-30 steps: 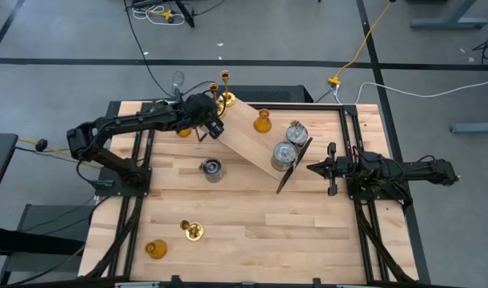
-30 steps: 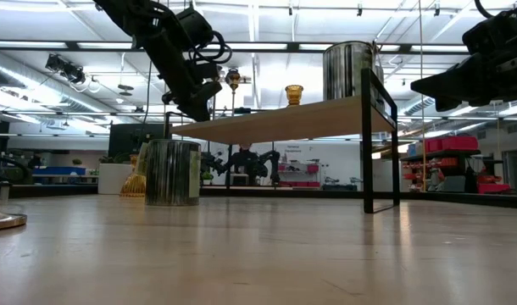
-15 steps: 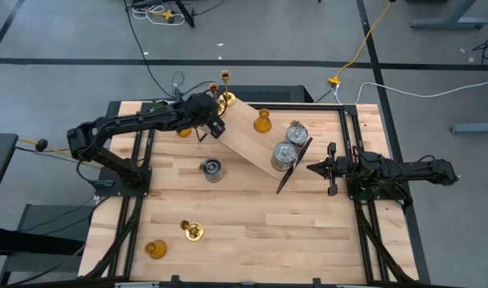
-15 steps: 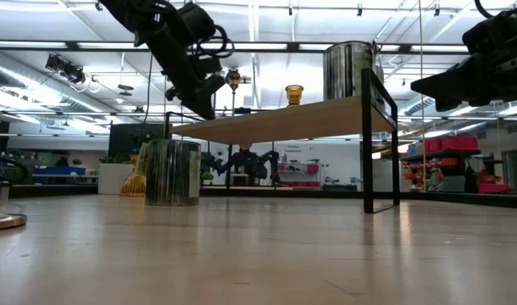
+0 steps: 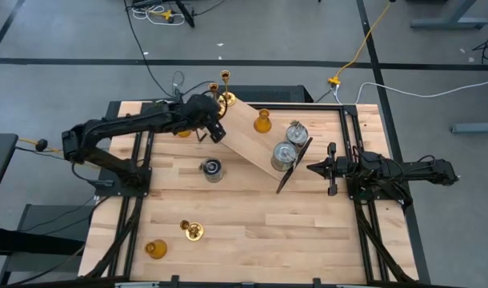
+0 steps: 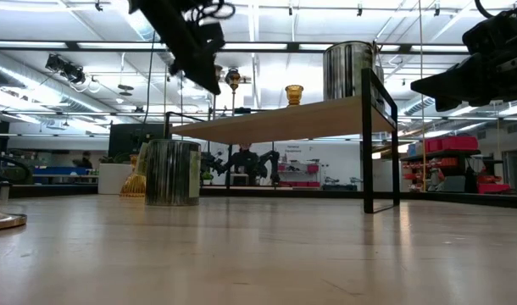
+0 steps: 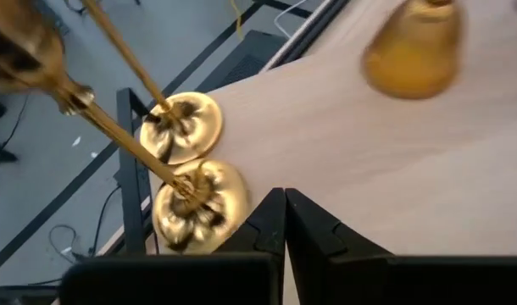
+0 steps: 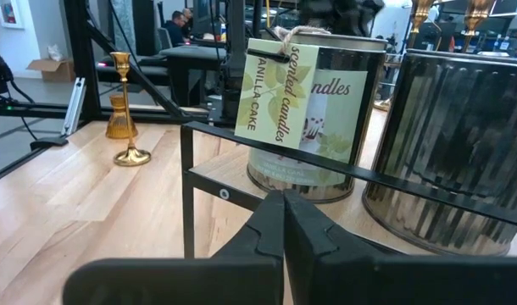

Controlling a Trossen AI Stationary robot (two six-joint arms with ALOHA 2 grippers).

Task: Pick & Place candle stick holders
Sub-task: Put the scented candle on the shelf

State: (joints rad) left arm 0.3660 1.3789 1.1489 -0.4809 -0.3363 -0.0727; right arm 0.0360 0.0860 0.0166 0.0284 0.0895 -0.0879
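Observation:
My left gripper (image 5: 215,130) is shut and empty, above the left end of the raised wooden shelf (image 5: 252,138); it also shows in the left wrist view (image 7: 284,202) and the low view (image 6: 209,78). Two brass sticks (image 7: 180,127) (image 7: 199,203) stand by their round bases on that end, beside the fingertips. An amber holder (image 5: 263,122) and two silver cylinders (image 5: 297,132) (image 5: 283,154) stand on the shelf. On the table stand a silver cylinder (image 5: 213,168), a brass stick (image 5: 191,230) and an amber holder (image 5: 154,249). My right gripper (image 5: 312,168) is shut, level, at the shelf's right end.
The shelf rests on a black metal frame (image 6: 366,140) and stands slantwise across the table's far half. A labelled candle tin (image 8: 314,110) and a ribbed cylinder (image 8: 449,144) stand just beyond my right gripper's fingers (image 8: 284,212). A further amber holder (image 5: 184,131) shows partly under the left arm.
My left gripper has gone up, away from the shelf's left end, staying shut. The brass sticks and everything else have kept still.

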